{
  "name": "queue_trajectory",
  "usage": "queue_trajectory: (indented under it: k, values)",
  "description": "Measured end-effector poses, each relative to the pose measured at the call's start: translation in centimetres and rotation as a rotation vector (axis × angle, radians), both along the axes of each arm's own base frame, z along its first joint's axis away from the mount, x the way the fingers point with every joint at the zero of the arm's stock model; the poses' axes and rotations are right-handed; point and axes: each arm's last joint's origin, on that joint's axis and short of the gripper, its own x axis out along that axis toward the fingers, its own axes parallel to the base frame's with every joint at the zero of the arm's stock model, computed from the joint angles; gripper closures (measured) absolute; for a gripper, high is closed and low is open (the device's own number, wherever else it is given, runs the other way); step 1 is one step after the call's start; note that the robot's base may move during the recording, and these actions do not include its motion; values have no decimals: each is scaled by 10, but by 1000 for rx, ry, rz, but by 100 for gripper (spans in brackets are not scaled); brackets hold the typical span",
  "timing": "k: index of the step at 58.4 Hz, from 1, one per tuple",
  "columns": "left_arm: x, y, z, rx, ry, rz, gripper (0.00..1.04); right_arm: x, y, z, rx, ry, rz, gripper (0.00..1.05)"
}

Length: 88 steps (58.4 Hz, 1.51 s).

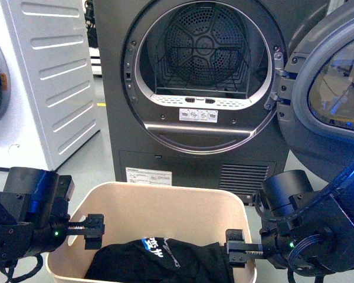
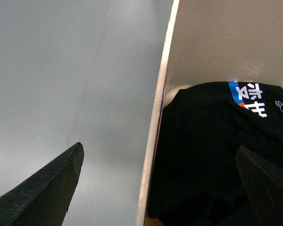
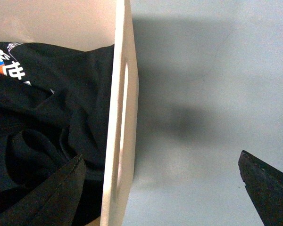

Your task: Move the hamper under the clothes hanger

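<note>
The beige hamper (image 1: 165,190) stands on the floor in front of the dryer, with a black garment (image 1: 165,259) with blue and white print lying in it. My left gripper (image 1: 89,230) is open and straddles the hamper's left wall (image 2: 155,132): one finger (image 2: 47,188) is outside over the floor, the other (image 2: 266,174) is inside over the garment. My right gripper (image 1: 237,252) is open astride the right wall (image 3: 114,141), above its handle slot (image 3: 123,101). The clothes hanger is out of view.
A dark grey dryer (image 1: 200,71) stands close behind the hamper, its round door (image 1: 336,76) swung open to the right. A white washer (image 1: 41,76) stands at the left. Grey floor (image 2: 61,70) lies on both sides of the hamper.
</note>
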Motion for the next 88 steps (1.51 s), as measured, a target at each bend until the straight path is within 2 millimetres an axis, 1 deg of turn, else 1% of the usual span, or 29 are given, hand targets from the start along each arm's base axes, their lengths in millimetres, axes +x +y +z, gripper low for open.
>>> queue_trajectory:
  k: [17,45,56,80,88]
  values:
    - [-1,-1,-1,0,-6,1,7,-4,4,-2,-6,9,8,8]
    - [-14,4,-8,6,15,24,7,-4,6,-1,-4,2,22,8]
    - [-19,-6,-6,1,9,12,7,-3,11,2,17,-6,47,8]
    - [-23,-22,7,-9,-26,13,7,2,11,6,33,-33,63,8]
    - [-30,-25,10,-7,-17,16,7,3,11,6,31,-36,69,8]
